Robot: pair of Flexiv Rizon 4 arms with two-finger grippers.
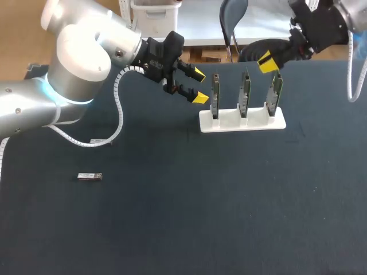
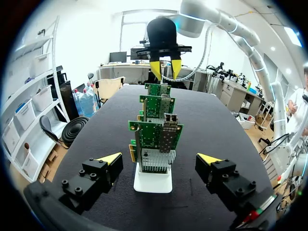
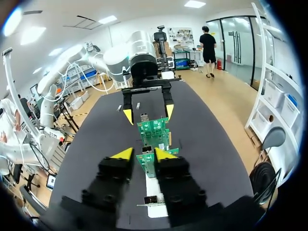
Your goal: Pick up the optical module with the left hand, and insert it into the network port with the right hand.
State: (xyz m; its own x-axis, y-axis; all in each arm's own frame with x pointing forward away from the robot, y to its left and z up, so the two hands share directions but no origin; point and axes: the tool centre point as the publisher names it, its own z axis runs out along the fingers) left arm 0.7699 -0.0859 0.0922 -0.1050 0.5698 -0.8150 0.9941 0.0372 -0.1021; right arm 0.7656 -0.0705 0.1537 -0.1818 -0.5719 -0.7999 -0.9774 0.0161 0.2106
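The optical module (image 1: 90,177), a small silver bar, lies on the dark table at the left, far from both grippers. A white rack (image 1: 229,124) holds three upright green network boards (image 1: 245,93). My left gripper (image 1: 199,86) hovers just left of the rack, open and empty, and the nearest board (image 2: 155,132) with its metal port cage (image 2: 169,128) stands ahead of its fingers. My right gripper (image 1: 268,62) hangs over the top of the rightmost board (image 1: 277,90). Its yellow tips (image 3: 122,154) stand slightly apart, with nothing held between them.
A second small part (image 1: 97,141) lies beside the left arm's white cable. The rack stands near the table's far edge.
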